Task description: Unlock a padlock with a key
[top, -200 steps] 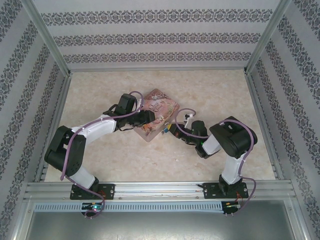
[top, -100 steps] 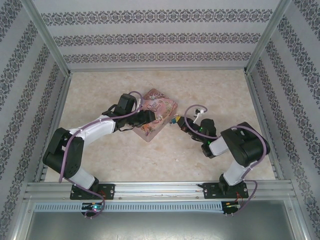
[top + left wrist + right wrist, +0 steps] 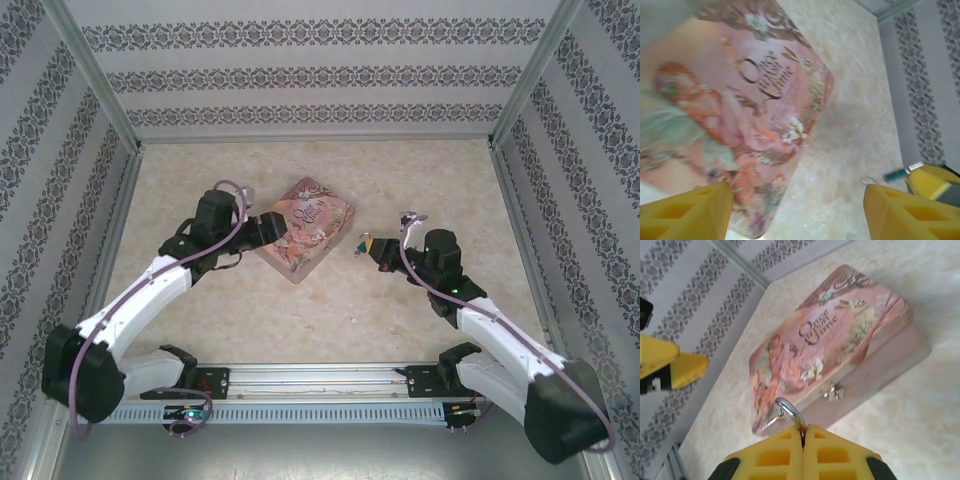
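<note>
A: Since a second ago, the padlock has travelled right, off the pink tin's right edge. A strip of bare counter now lies between them.

B: What carries it?

A: It's in the right pincer. The yellow jaws are pressed together, and the silver shackle loops out past the tips. In the left wrist view the blue body pokes out beside a yellow finger, toward the tin.

B: Is it resting on the counter or lifted?

A: Lifted.

B: And the left side?

A: The left pincer has drawn back to the tin's left edge, and its jaws have spread. They now stand wide apart and grip nothing. Below the gap are the tin's corner and bare counter.

B: The tin itself?

A: Lid down, lying askew at mid-counter. A small metal clasp sits on the side that faces the right pincer.
</note>
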`<state>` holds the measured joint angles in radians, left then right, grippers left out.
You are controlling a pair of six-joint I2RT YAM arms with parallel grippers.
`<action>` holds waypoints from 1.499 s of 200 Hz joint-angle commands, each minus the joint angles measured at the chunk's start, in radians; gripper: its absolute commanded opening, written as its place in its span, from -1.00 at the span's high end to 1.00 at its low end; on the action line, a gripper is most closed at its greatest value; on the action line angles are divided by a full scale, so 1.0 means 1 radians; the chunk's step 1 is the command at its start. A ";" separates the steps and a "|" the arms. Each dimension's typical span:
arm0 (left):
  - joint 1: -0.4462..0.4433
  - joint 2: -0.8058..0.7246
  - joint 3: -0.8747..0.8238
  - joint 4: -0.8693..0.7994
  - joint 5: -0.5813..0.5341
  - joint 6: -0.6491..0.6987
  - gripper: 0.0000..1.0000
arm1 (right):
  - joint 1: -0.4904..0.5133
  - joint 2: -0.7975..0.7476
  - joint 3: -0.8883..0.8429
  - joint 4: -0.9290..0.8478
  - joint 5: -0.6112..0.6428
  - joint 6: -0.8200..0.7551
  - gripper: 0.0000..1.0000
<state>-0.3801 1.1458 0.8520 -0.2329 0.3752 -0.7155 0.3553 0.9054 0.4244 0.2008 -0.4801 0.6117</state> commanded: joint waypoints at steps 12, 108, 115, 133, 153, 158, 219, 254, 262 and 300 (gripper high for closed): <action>0.051 -0.137 -0.089 -0.086 -0.166 0.054 -0.52 | 0.001 -0.067 0.049 -0.433 -0.110 -0.037 1.00; 0.113 -0.344 -0.228 -0.114 -0.267 -0.032 -0.59 | 0.078 -0.016 0.002 -0.679 -0.120 -0.011 1.00; 0.113 -0.352 -0.238 -0.110 -0.271 -0.044 -0.59 | 0.083 -0.006 -0.004 -0.669 -0.112 -0.009 1.00; 0.115 -0.372 -0.260 -0.099 -0.276 -0.064 -0.59 | 0.088 0.021 -0.020 -0.641 -0.096 -0.009 1.00; 0.116 -0.381 -0.269 -0.099 -0.285 -0.076 -0.59 | 0.088 0.059 -0.028 -0.627 -0.092 -0.029 1.00; 0.116 -0.382 -0.271 -0.100 -0.288 -0.080 -0.60 | 0.088 0.068 -0.030 -0.625 -0.090 -0.034 1.00; 0.117 -0.386 -0.286 -0.099 -0.315 -0.107 -0.60 | 0.068 0.155 -0.036 -0.564 -0.060 -0.033 0.74; 0.120 -0.393 -0.253 -0.107 -0.352 -0.076 -0.61 | 0.023 0.140 0.002 -0.584 -0.057 -0.056 0.42; 0.122 -0.393 -0.241 -0.111 -0.361 -0.060 -0.61 | 0.008 0.130 0.012 -0.592 -0.057 -0.062 0.38; 0.130 -0.393 -0.176 -0.166 -0.461 0.028 -0.70 | -0.069 0.077 0.101 -0.647 -0.021 -0.136 0.28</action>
<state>-0.2661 0.7673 0.6117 -0.3504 0.0071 -0.7662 0.3252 1.0222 0.4461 -0.4145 -0.5381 0.5442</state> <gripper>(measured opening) 0.838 0.349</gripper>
